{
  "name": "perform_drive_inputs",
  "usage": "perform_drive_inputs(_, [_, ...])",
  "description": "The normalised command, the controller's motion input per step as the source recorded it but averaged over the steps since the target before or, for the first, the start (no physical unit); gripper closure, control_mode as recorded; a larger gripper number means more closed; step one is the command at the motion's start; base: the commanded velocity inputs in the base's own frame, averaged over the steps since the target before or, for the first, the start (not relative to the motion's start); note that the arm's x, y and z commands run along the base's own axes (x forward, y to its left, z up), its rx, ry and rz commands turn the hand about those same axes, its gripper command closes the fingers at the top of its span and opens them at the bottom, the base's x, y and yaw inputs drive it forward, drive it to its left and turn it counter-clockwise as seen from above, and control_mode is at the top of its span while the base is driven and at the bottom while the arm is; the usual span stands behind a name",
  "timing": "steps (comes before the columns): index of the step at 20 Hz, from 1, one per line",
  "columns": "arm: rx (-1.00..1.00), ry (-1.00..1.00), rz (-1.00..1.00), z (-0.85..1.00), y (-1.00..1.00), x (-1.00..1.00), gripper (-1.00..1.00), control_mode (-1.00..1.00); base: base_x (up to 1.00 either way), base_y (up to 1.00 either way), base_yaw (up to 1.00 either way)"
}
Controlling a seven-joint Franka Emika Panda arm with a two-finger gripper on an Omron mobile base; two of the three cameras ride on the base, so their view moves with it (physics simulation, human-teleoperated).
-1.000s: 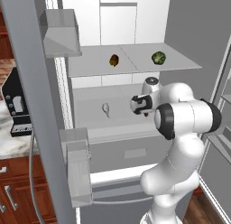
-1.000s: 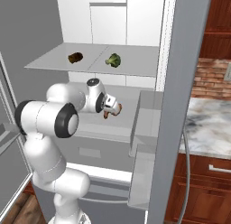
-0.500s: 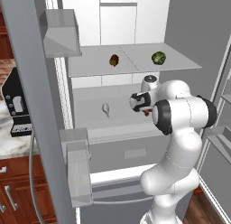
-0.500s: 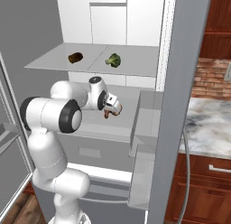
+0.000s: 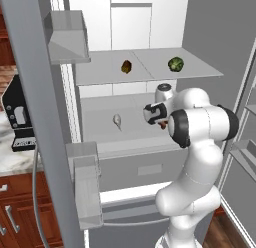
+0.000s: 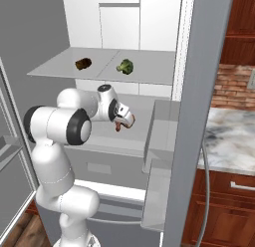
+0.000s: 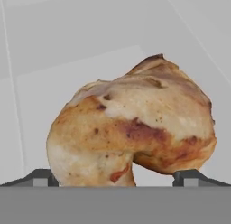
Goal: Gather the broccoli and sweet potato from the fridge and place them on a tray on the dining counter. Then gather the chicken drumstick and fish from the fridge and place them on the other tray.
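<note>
The chicken drumstick lies on the fridge's middle shelf, directly in front of the gripper. In the hand view it sits between the two dark fingertips, which stand spread wide on either side of it and are not yet pressed against the meat. Compared with a second ago, the arm has held almost the same pose, keeping the wrist close to the drumstick. That suggests the approach is nearly finished and a close-and-lift is the next step, though this would start the second tray's load while the vegetables are still in the fridge.

On the upper shelf the broccoli and the sweet potato sit well apart, untouched. The fish lies on the middle shelf to the left of the gripper, clear of it.

The arm rises from the base, bends at its big dark elbow joint, and reaches forward almost level into the middle compartment, between the open fridge doors.
</note>
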Motion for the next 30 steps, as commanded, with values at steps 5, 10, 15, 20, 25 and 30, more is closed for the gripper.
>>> perform_drive_inputs(5, [0.01, 0.0, -0.1, -0.81, 0.0, -0.12, -1.0, -1.0, 0.0, 0.0, 0.0])
perform_drive_inputs(10, [0.01, 0.0, -0.07, -0.91, 0.0, -0.08, -1.0, -1.0, 0.0, 0.0, 0.0])
perform_drive_inputs(15, [0.04, 0.0, 0.0, -1.0, 0.0, 0.0, -1.0, -1.0, 0.0, 0.0, 0.0])
perform_drive_inputs(20, [0.13, -0.01, -0.01, -1.0, 0.0, 0.0, 1.0, -1.0, 0.0, 0.0, 0.0])
perform_drive_inputs(25, [0.11, -0.08, -0.02, -1.0, 0.0, -0.08, 1.0, -1.0, 0.0, 0.0, 0.0])
perform_drive_inputs(30, [0.14, -0.06, -0.07, -1.0, 0.0, -0.1, 1.0, -1.0, 0.0, 0.0, 0.0])
